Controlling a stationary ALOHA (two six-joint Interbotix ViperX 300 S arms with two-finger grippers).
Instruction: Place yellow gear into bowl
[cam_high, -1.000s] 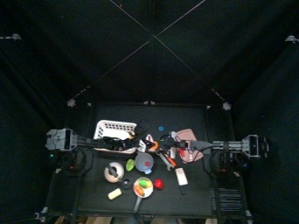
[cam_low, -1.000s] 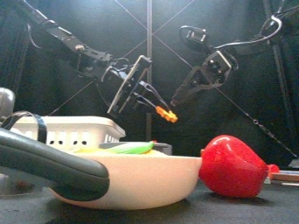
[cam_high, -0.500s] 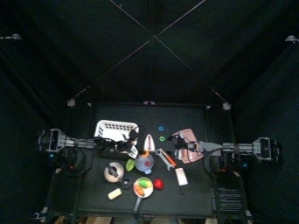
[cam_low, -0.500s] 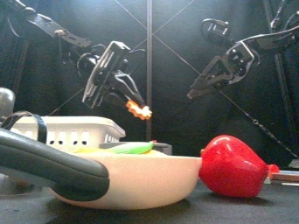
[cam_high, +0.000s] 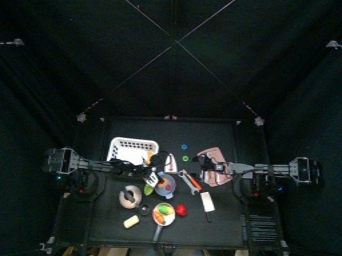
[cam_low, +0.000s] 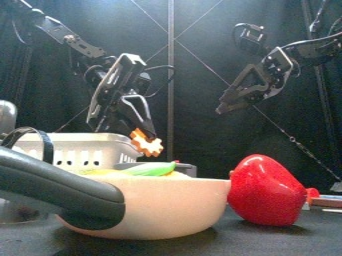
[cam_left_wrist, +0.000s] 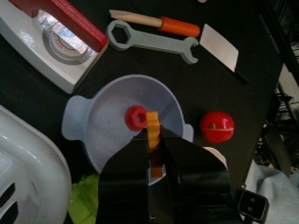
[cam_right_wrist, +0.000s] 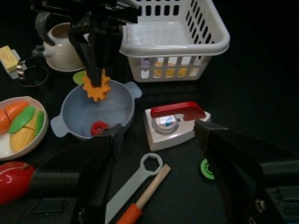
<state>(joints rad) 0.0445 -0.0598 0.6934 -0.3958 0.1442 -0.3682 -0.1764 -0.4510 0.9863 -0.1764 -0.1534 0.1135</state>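
Left end effector (cam_right_wrist: 93, 54) is pinching the yellow gear (cam_right_wrist: 96, 86) directly above the bowl (cam_right_wrist: 87, 111). Right end effector (cam_low: 247, 92) is hanging spread, well right of the bowl.

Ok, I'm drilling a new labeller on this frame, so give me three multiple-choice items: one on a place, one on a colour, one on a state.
1. The yellow gear is: A in the basket; B over the bowl, held by the left gripper; C on the table.
2. The piece lying in the bowl is: A red; B blue; C white.
3. The right gripper is: A shut on a wrench; B open, empty; C shut on the yellow gear.

B: it hangs between the jaws above the bowl.
A: it shows red.
B: the jaws stand apart, nothing between.
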